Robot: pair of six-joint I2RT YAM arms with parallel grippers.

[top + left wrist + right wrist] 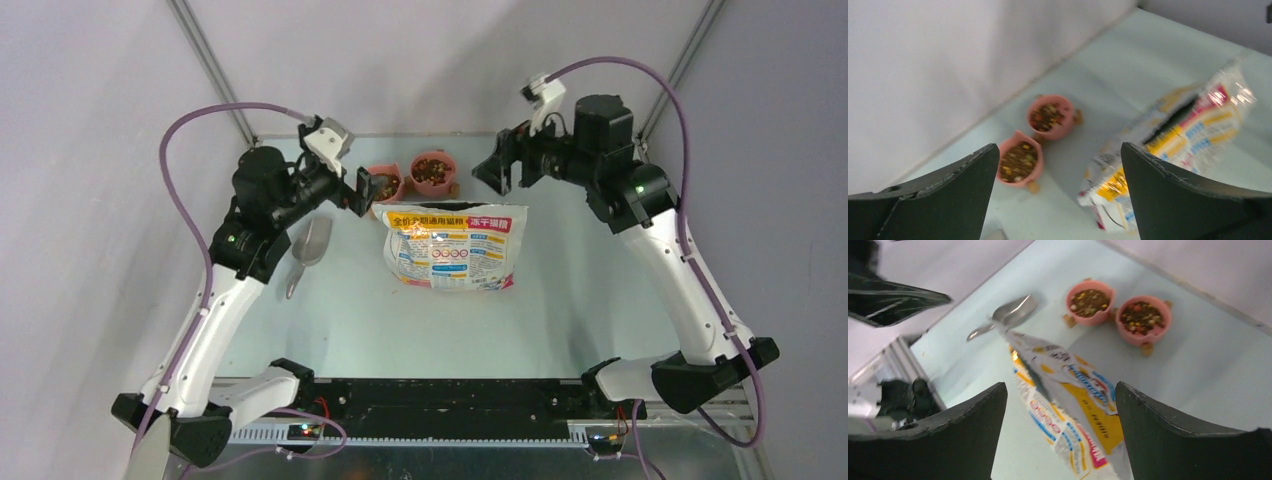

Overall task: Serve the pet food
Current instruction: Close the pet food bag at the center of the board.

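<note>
The pet food (1089,296) fills two pink bowls (1140,337) at the far edge of the desk (350,320), behind the flat bag (450,250). Left claw (1059,146) and right claw (1060,385) both hang wide and empty, raised off the desk. Serving looks done, though blur may hide spilled pellets; draw both arms up and back, clear of bowls and scoop (310,245).

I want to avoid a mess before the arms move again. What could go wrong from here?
1. The left gripper, open, hangs high above the left pink bowl; a low swing could tip it and scatter the pet food.
2. The cat food bag lies flat with its mouth seemingly open; a nudge from the right gripper might spill kibble.
3. The metal scoop lies beside the left arm and could be pushed.
</note>
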